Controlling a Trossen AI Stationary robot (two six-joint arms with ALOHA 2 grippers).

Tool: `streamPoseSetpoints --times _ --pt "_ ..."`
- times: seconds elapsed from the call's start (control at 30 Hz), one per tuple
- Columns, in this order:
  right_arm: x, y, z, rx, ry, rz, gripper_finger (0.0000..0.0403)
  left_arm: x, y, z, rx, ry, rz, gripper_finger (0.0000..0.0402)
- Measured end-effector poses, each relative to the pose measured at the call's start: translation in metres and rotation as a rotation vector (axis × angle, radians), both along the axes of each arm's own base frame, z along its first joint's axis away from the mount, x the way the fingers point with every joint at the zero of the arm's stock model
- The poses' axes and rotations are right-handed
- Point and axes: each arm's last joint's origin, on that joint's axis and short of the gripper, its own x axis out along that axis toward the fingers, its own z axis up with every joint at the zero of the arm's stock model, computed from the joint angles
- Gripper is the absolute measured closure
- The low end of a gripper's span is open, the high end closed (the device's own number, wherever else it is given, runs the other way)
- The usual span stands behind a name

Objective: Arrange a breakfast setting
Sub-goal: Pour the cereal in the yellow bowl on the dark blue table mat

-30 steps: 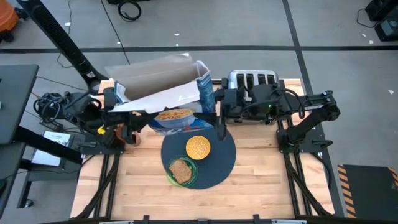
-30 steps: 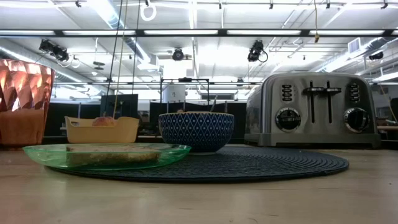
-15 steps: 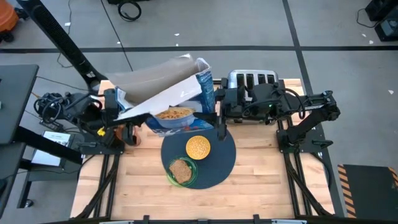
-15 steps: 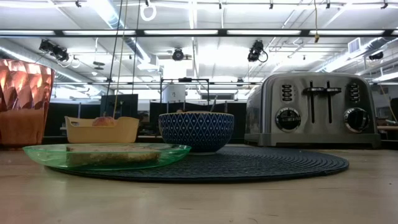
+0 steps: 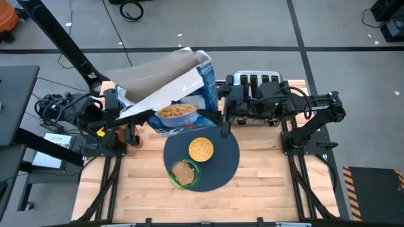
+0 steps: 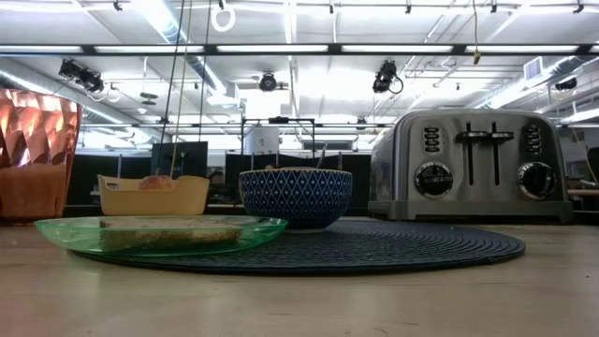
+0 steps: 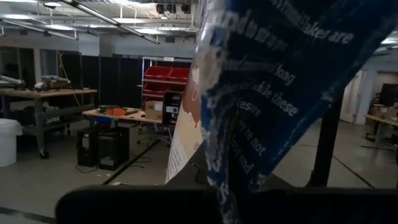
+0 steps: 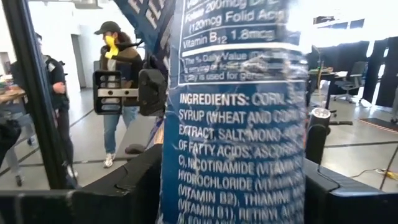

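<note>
At the far left of the low view stands the orange tumbler point(image 6: 33, 154) on the wooden table point(image 5: 271, 189), and behind the plate there is a yellow tray point(image 6: 154, 195). The left gripper point(image 5: 126, 115) is at the back left of the table, and its claw is closed on the left end of a blue cereal box point(image 5: 167, 85). The box hangs tilted in the air, above the back edge of the mat. On the round dark mat point(image 5: 224, 164) lies the green plate point(image 5: 184, 173) with toast at the front left, partly over the mat's edge. Just behind it is the cereal bowl point(image 5: 201, 149), which looks yellow from above. The right gripper point(image 5: 219, 116) is at the right end of the box, which fills its wrist view. Whether this claw presses the box or is loose, I cannot tell. To the right stands the silver toaster point(image 5: 255, 81), behind the mat.
</note>
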Motion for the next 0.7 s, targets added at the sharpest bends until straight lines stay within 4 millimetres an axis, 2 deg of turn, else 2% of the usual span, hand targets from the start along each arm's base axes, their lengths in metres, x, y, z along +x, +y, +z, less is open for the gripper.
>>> streamPoseSetpoints --times 0.23,0.33,0.5,0.7 --pt "-0.003 0.000 0.004 0.002 -0.031 0.005 0.0090 -0.003 0.001 0.003 -0.006 -0.025 0.004 0.0396" --pt "-0.010 -0.002 0.010 0.005 -0.049 0.007 0.0068 -0.007 0.003 0.006 -0.001 -0.045 0.008 0.0396" --pt "-0.036 -0.007 0.025 0.001 -0.082 0.009 0.0043 -0.012 0.005 0.009 -0.005 -0.072 0.014 0.0397" --pt "-0.072 -0.015 0.033 -0.005 -0.016 -0.013 0.0041 -0.020 0.009 0.015 -0.008 -0.115 0.020 0.0397"
